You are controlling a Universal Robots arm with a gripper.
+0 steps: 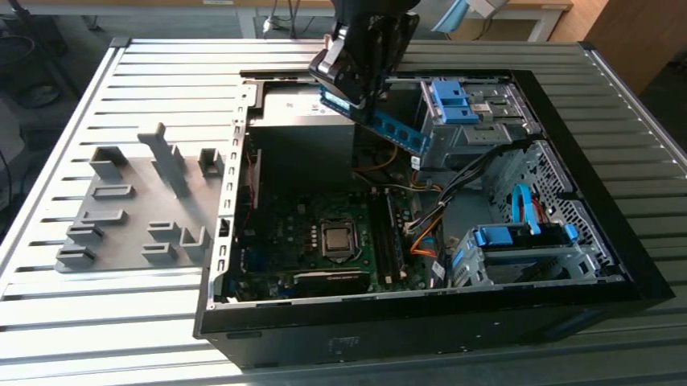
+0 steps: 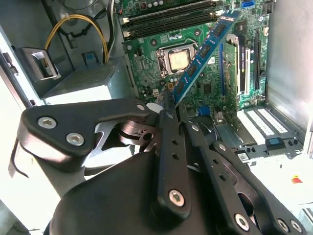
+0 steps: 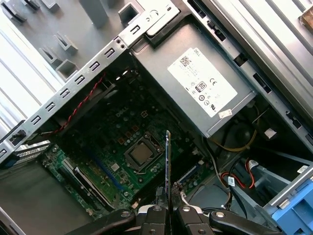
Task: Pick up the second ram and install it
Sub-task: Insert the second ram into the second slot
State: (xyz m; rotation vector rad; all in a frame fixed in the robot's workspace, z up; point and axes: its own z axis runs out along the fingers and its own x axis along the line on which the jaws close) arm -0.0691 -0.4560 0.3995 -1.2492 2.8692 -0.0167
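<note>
In the exterior view my hand (image 1: 358,95) hangs above the far part of the open computer case (image 1: 429,322). It is clenched on the second ram (image 1: 400,133) and holds it near its middle. The blue stick slopes down toward the exterior view's right, raised above the motherboard (image 1: 311,241) and its CPU socket (image 1: 336,239). The grey holder block (image 1: 140,201) stands on the slatted surface (image 1: 64,322), on the exterior view's left of the case and well apart from my hand.

In the second wrist view my fingers (image 2: 171,147) are pressed together around the middle part of the second ram (image 2: 205,49). Its row of small black chips is visible. The stick reaches out over the motherboard (image 2: 146,63), just beside the CPU socket (image 2: 178,58).

In the first wrist view the second ram (image 3: 167,166) appears edge-on, as 1 thin line that comes out between my fingertips (image 3: 156,211). Behind it is the CPU socket (image 3: 142,154), and the grey power supply (image 3: 200,83) sits in a corner of the case.
</note>
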